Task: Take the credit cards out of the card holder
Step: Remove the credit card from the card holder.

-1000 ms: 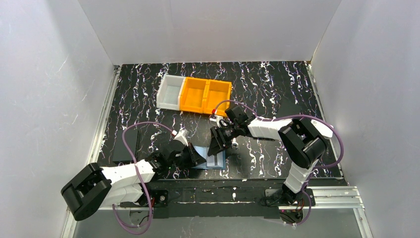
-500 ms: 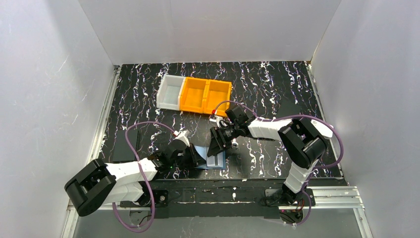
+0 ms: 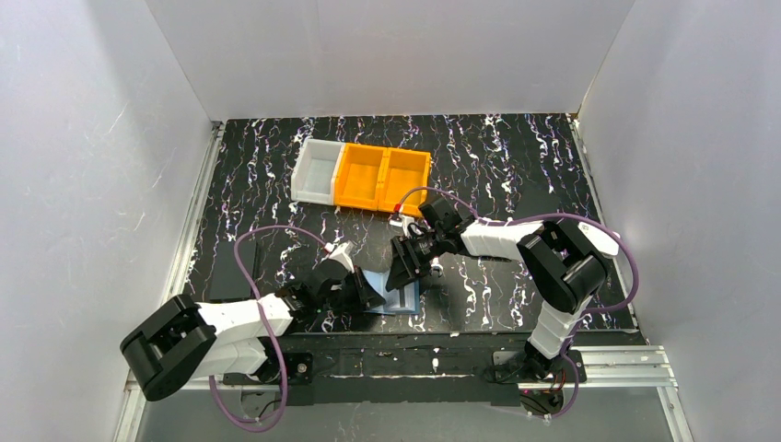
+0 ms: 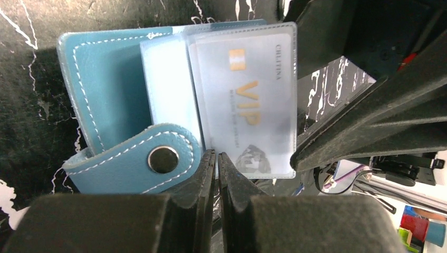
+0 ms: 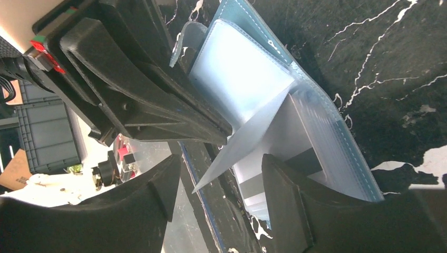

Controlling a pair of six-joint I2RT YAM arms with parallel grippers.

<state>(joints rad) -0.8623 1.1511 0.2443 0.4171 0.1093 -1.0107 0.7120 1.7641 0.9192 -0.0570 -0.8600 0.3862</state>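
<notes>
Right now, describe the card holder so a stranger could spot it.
On the black marbled table, look near the front edge, between the left gripper and right gripper. The card holder lies open there: the only blue thing, its clear pockets showing a VIP card.

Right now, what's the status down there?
Left gripper shut on blue folding card holder. Right gripper open around clear plastic sleeve. Pale VIP card inside pocket.

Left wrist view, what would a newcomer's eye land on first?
The open blue card holder, a pale VIP card showing in its clear pocket, fills this view. From above it lies at the front of the black marbled table between the left end effector and the right end effector. Bright orange bins stand at the back.
</notes>
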